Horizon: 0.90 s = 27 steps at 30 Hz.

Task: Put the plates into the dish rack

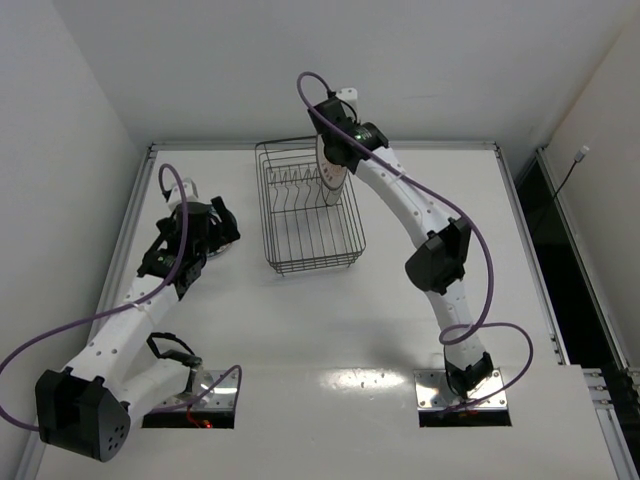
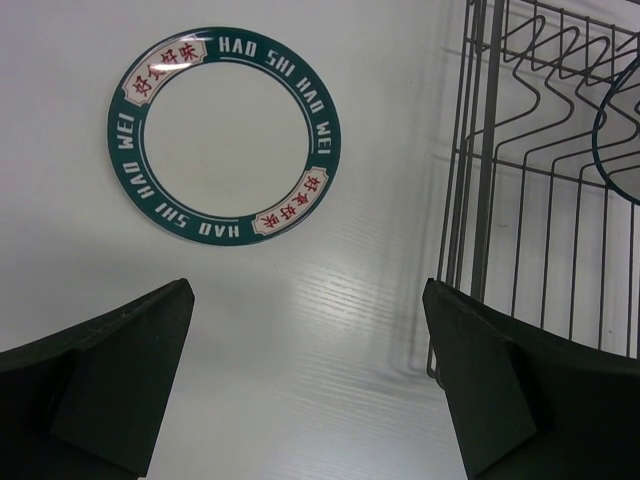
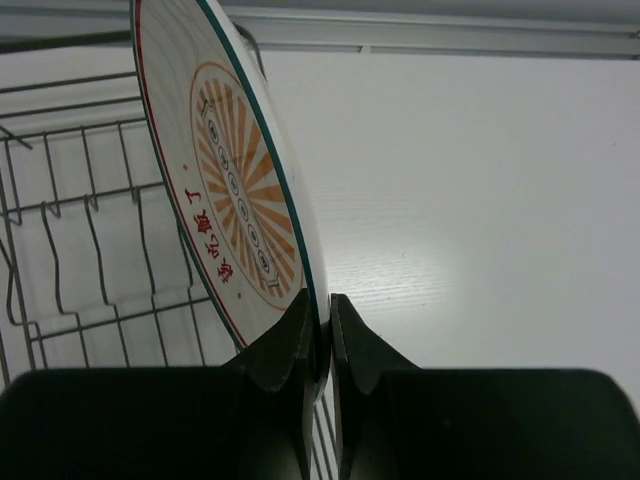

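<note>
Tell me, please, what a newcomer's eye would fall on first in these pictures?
Most striking is the orange sunburst plate, held on edge by the shut right gripper at the far right corner of the dish rack. Next, the teal-ringed plate lies flat on the table left of the rack, with the open left gripper hanging near it.

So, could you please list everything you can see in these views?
teal-ringed plate: one, white with a dark teal lettered rim, flat on the table left of the dish rack.
orange-patterned plate: one, white with an orange sunburst, on edge over the dish rack.
dish rack: one, dark wire, far centre of the table.
table: one, white.
cables: two, purple, along the arms.
left claw: one, black, open, near the teal-ringed plate.
right claw: one, black, shut on the orange-patterned plate's rim.
</note>
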Motion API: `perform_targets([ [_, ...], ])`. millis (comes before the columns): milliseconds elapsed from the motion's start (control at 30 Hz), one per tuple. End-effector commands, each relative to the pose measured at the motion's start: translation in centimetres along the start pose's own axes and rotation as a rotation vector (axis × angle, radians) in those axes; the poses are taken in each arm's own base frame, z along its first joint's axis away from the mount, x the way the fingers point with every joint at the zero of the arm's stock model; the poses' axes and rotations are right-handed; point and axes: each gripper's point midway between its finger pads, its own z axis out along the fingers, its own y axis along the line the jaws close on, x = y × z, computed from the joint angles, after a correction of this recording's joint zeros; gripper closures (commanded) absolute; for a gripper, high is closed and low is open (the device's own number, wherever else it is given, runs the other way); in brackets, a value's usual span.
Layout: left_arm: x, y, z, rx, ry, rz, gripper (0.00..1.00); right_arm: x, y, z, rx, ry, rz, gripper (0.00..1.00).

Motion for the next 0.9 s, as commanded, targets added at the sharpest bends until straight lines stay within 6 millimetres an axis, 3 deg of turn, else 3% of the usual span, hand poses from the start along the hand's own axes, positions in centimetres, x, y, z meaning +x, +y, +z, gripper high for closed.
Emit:
perform_targets([
  [0,-1.1,-0.7,-0.1,0.011,-0.026,-0.007,0.01,-6.3,-3.1,-2.3,0.067,-0.178,0.072,1.00],
  [100,-1.2,-1.0,0.0,0.023,-0.029,-0.010,0.01,-6.9,-3.0,-2.8,0.065,-0.200,0.075,1.00],
  [433,-1.0,-0.9,0.4,0.011,-0.026,0.003,0.01,-1.6,0.4,2.2,0.038,-0.079,-0.022,1.00],
  [633,-1.2,-0.6,0.4,-0.007,-0.035,0.002,0.01,2.2,2.0,3.9,0.014,0.013,-0.096,1.00],
  [867,-1.2,-0.6,0.6,-0.002,-0.044,0.007,0.01,4.4,3.7,4.3,-0.065,0.085,-0.065,1.00],
])
